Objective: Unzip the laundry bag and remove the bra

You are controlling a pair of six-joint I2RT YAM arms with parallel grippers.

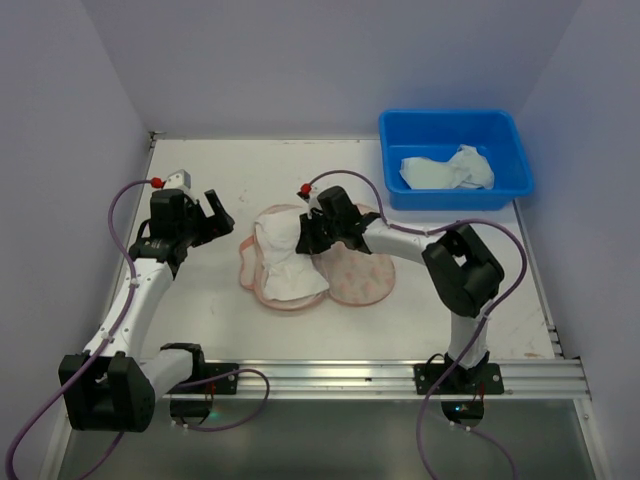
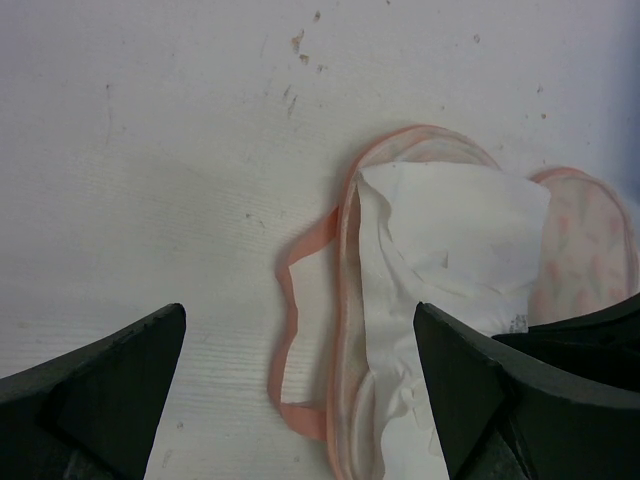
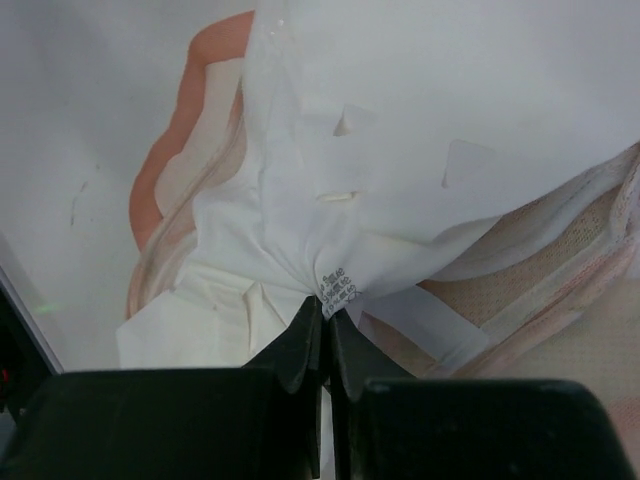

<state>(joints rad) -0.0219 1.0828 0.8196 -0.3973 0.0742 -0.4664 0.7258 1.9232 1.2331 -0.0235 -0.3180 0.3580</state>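
Note:
The laundry bag [image 1: 352, 280] lies unzipped and spread at mid-table, a cream-peach printed pouch with pink trim [image 2: 345, 330] and a pink strap [image 2: 288, 300]. On its left half rests the white bra [image 1: 280, 255], partly pulled out. My right gripper [image 3: 327, 310] is shut, pinching the bra's white fabric [image 3: 400, 150] by its printed label; from above it [image 1: 312, 232] sits at the bag's top middle. The left gripper [image 1: 215, 215] hovers open to the left of the bag, nothing between its fingers [image 2: 110, 380]. The bag's inner mesh [image 3: 540, 250] shows under the bra.
A blue plastic tub [image 1: 455, 155] holding pale cloth [image 1: 447, 170] stands at the back right. The metal rail [image 1: 400, 378] runs along the near edge, and purple walls close in the left, back and right sides.

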